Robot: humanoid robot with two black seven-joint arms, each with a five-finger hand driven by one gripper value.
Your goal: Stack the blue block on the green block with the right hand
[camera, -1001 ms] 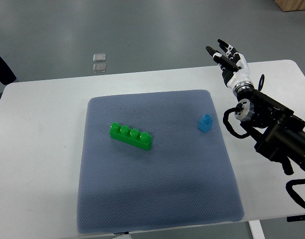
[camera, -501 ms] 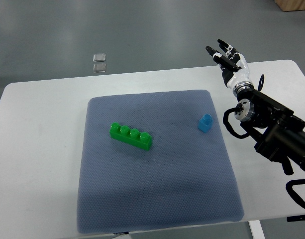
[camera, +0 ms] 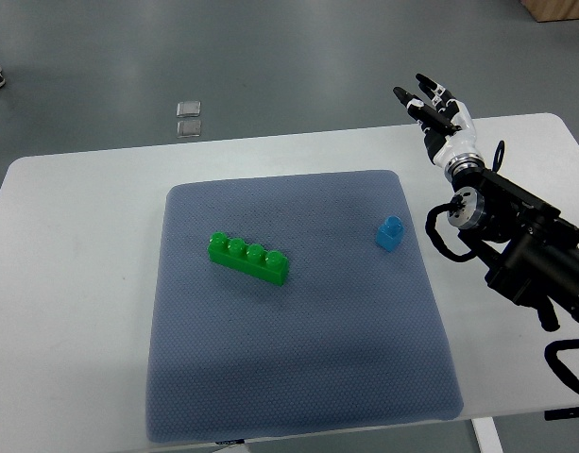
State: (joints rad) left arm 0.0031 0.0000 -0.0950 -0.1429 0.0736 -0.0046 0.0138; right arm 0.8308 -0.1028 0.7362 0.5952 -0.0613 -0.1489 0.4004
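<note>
Right hand (camera: 440,118): white palm shell, black segmented fingers (camera: 414,103). Behind it, silver wrist joint, black arm housing, looped black cables.

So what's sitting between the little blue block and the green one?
Nothing: in the top view only bare grey mat lies between the blue block and the green block.

Place: a robot lab or test room
Table: plain white table (camera: 72,283) with rounded corners
Mat: grey-blue textured mat (camera: 298,377) spread across its middle
Floor: smooth grey floor (camera: 270,57) on the far side
Floor marks: two small clear squares (camera: 187,119) near the table's far edge
Far right corner: wooden edge (camera: 558,9)
</note>
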